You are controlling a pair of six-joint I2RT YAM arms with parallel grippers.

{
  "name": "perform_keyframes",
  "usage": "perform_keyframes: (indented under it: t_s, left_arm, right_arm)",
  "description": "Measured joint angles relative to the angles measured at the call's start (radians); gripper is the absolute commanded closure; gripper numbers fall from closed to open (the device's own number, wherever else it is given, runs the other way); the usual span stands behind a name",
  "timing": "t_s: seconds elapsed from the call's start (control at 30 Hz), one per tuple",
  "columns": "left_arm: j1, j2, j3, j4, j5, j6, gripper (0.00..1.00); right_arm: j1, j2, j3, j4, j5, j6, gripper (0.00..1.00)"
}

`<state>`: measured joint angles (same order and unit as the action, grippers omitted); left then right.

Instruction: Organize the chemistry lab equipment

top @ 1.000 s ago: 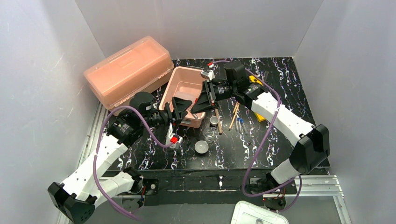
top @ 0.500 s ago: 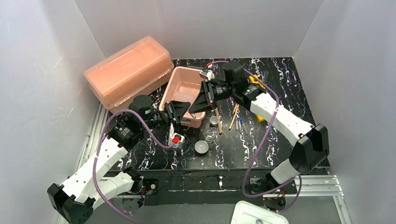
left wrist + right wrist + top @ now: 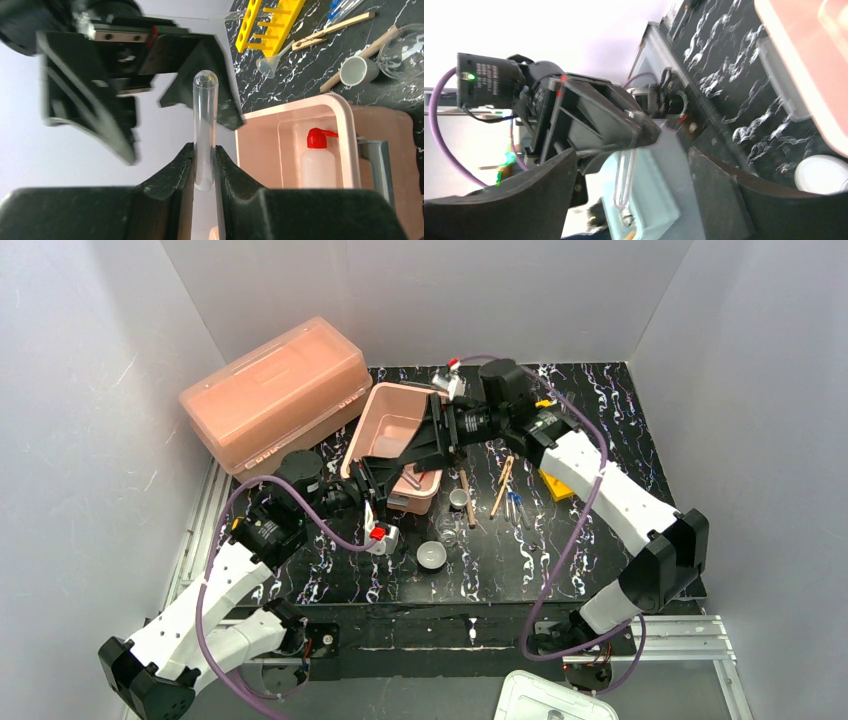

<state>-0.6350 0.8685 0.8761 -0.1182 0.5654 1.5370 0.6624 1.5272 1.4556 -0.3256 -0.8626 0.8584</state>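
Note:
A clear test tube (image 3: pixel 205 125) is held roughly level between my left gripper's (image 3: pixel 204 167) jaws, which are shut on its one end. My right gripper (image 3: pixel 629 195) is open, its fingers wide on either side of the tube (image 3: pixel 624 180) without touching it. In the top view both grippers meet above the front of the pink tub (image 3: pixel 368 425), the left gripper (image 3: pixel 392 472) just below the right gripper (image 3: pixel 408 452). A white squeeze bottle with a red spout (image 3: pixel 317 162) lies in the tub. The yellow rack (image 3: pixel 270 22), funnel (image 3: pixel 267 65) and wooden sticks (image 3: pixel 332 30) lie beyond.
The large pink lidded box (image 3: pixel 275 390) stands at the back left. On the table right of the tub are a small beaker (image 3: pixel 458 498), a white dish (image 3: pixel 432 556), thin tubes (image 3: pixel 516 505) and sticks (image 3: pixel 500 485). The red and white thing before the tub is my left arm's wrist camera.
My left gripper has shut on the test tube. My right gripper, shut on it before, has opened off it. My right gripper shifted slightly back over the tub.

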Motion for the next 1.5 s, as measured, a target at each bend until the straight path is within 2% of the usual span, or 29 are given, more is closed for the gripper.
perform_keyframes:
  t_s: [0.1,0.2,0.3,0.37,0.43,0.63,0.83,1.0,1.17,1.33,1.5]
  left_arm:
    - [-0.006,-0.008,0.000,0.014,-0.003,-0.061,1.00]
    - [-0.010,-0.014,0.005,0.006,-0.006,-0.142,1.00]
    - [-0.010,-0.014,0.032,-0.020,-0.008,-0.266,1.00]
    - [-0.010,-0.009,0.068,-0.031,-0.021,-0.380,1.00]
    - [-0.011,0.011,0.125,-0.036,-0.055,-0.520,1.00]
    - [-0.011,0.129,0.308,-0.047,-0.169,-0.945,1.00]
    - [-0.011,0.172,0.337,-0.066,-0.188,-1.236,1.00]
    - [-0.011,0.195,0.362,-0.085,-0.193,-1.357,1.00]
    - [-0.011,0.207,0.378,-0.084,-0.203,-1.455,1.00]
    - [-0.011,0.207,0.378,-0.085,-0.211,-1.497,1.00]
    - [-0.011,0.207,0.378,-0.084,-0.215,-1.514,1.00]
  right_arm:
    - [-0.001,0.000,0.159,-0.137,0.098,-0.103,0.02]
    - [-0.007,-0.039,0.267,-0.167,0.229,-0.188,0.02]
    - [-0.016,-0.229,0.102,-0.035,0.357,-0.235,0.02]
    - [-0.020,-0.367,-0.036,0.047,0.403,-0.251,0.01]
    - [-0.019,-0.435,-0.092,0.084,0.422,-0.271,0.03]
    - [0.001,-0.411,-0.053,0.117,0.448,-0.363,0.13]
    - [0.034,-0.394,-0.072,0.128,0.465,-0.395,0.16]
    - [0.052,-0.389,-0.072,0.179,0.464,-0.397,0.24]
    - [0.083,-0.309,-0.056,0.240,0.467,-0.393,0.29]
    - [0.101,-0.247,-0.055,0.239,0.474,-0.392,0.33]
    - [0.108,-0.235,-0.041,0.242,0.487,-0.393,0.46]
